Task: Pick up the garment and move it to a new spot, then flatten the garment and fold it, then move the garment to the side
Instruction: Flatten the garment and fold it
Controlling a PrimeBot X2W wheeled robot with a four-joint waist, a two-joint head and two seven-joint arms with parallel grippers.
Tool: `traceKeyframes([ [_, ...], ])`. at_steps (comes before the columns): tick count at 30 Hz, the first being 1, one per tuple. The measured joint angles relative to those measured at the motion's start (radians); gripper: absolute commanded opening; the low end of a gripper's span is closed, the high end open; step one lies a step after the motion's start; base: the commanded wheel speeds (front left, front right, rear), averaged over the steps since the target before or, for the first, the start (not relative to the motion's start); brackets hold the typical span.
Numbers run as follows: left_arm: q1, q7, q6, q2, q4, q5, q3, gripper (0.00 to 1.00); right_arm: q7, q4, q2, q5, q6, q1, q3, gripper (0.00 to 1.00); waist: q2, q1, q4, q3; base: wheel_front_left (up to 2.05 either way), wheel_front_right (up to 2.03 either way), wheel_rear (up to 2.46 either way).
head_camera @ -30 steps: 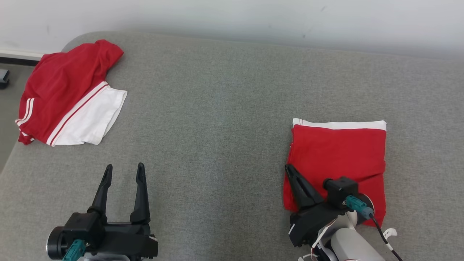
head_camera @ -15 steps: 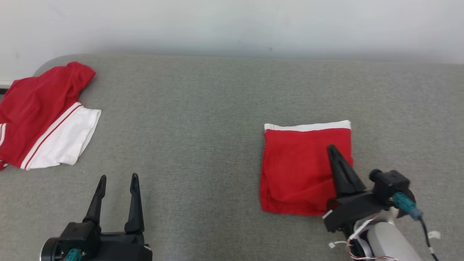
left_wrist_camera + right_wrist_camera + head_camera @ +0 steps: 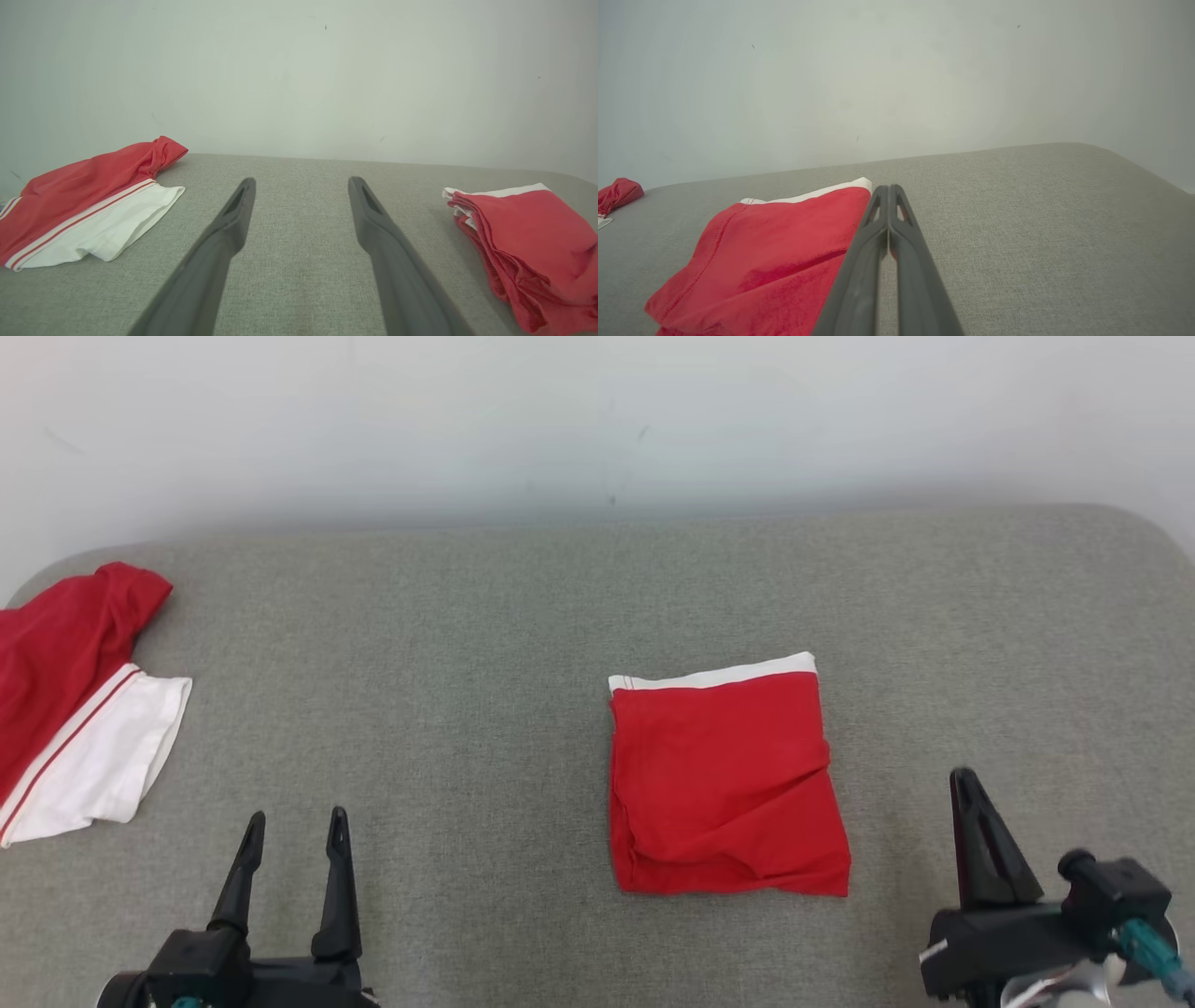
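Observation:
The garment point(image 3: 724, 784) lies folded into a red square with a white band along its far edge, on the grey padded surface point(image 3: 467, 644). It also shows at the right of the left wrist view point(image 3: 528, 242) and at the lower left of the right wrist view point(image 3: 770, 261). My right gripper point(image 3: 962, 779) is shut with nothing in it, just right of the garment and apart from it; its fingers point(image 3: 888, 189) press together. At the lower left my left gripper point(image 3: 294, 821) stands open and empty, its fingers point(image 3: 301, 184) spread over bare fabric.
A second red and white garment point(image 3: 65, 709) lies loosely at the surface's far left edge, also seen in the left wrist view point(image 3: 88, 200). A pale wall point(image 3: 597, 420) runs behind the surface. The surface's right corner point(image 3: 1148, 532) is rounded.
The head camera has swung right, shifting everything left in view. My shut right gripper has slid across the folded garment and come off its right side. The left gripper stays open.

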Motion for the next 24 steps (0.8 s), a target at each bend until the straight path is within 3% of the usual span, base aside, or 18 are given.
traceKeyframes([
  [1,0.004,0.000,0.000,0.000,0.000,0.003,0.002,1.00,0.000,-0.006,0.004,-0.006,0.000,0.015,-0.005,0.00,0.0000,0.0000,-0.004,-0.004,0.00,0.00,0.00],
  [3,0.012,0.000,-0.001,0.000,0.001,0.007,0.009,1.00,0.000,-0.025,0.008,-0.020,0.000,0.044,-0.015,0.38,0.0000,-0.0001,-0.011,-0.011,0.00,0.00,0.00],
  [4,0.014,0.000,-0.002,0.000,0.002,0.011,0.012,1.00,0.000,-0.036,0.009,-0.026,0.000,0.054,-0.019,0.92,0.0000,-0.0001,-0.014,-0.014,0.00,0.00,0.00],
  [5,0.015,0.000,-0.002,0.000,0.002,0.016,0.013,1.00,0.000,-0.044,0.010,-0.028,0.000,0.062,-0.024,1.00,0.0000,-0.0001,-0.016,-0.017,0.00,0.00,0.00],
  [14,0.042,0.000,-0.009,0.000,0.007,0.039,0.029,1.00,0.000,-0.094,0.032,-0.040,0.000,0.121,-0.034,1.00,0.0000,-0.0001,-0.012,-0.048,0.00,0.00,0.00],
  [24,0.078,0.000,-0.009,0.004,0.005,0.067,0.029,1.00,0.000,-0.069,0.024,-0.032,0.000,0.134,-0.025,1.00,0.0000,0.0000,0.023,-0.075,0.00,0.00,0.00],
])
